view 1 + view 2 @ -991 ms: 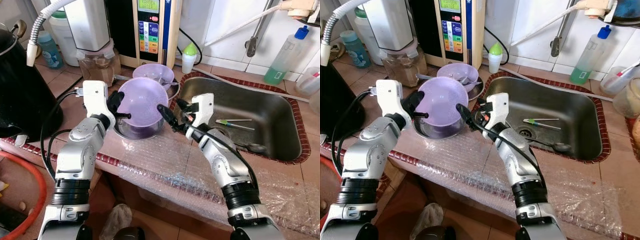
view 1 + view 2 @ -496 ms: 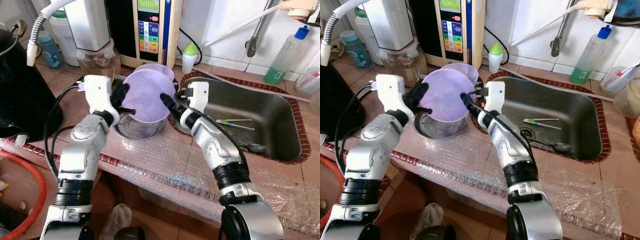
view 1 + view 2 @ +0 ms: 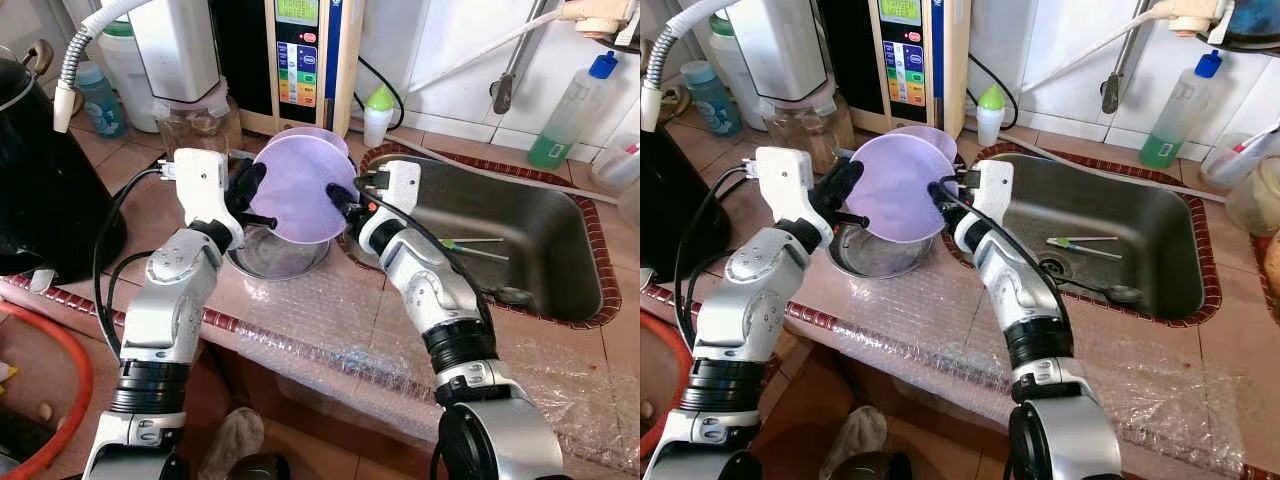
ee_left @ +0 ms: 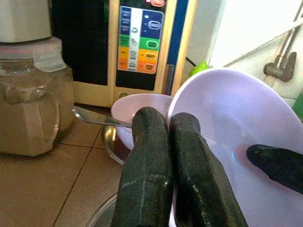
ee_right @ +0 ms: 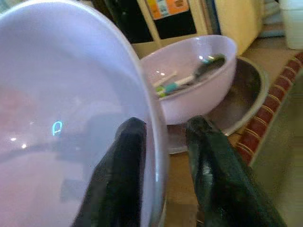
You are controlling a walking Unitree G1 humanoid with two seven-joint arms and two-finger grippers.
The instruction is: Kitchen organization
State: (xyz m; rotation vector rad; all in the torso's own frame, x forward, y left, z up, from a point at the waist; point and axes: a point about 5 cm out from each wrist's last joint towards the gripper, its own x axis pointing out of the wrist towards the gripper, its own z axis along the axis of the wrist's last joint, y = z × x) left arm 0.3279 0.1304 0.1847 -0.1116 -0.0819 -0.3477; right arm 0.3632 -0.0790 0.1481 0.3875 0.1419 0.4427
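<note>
A lilac plastic bowl (image 3: 295,190) is held tilted on edge above a steel bowl (image 3: 275,258) on the counter. My left gripper (image 3: 250,200) is shut on the lilac bowl's left rim; in the left wrist view its fingers (image 4: 151,161) pinch that rim. My right gripper (image 3: 345,195) is at the opposite rim, open, one finger (image 5: 125,156) inside the bowl and the other just outside. Behind stands a second lilac bowl (image 5: 189,80) with utensils in it, resting in another steel bowl (image 5: 246,94).
The steel sink (image 3: 520,240) lies to the right with a spoon (image 3: 505,295) and sticks in it. Bubble wrap (image 3: 330,330) covers the counter's front. A black pot (image 3: 40,190), a jar (image 3: 195,130) and a water purifier (image 3: 305,60) stand behind and left.
The left gripper has lifted the lilac bowl out of the steel bowl and tipped it upright. The right gripper was already at the bowl's right rim and has moved a little towards the back.
</note>
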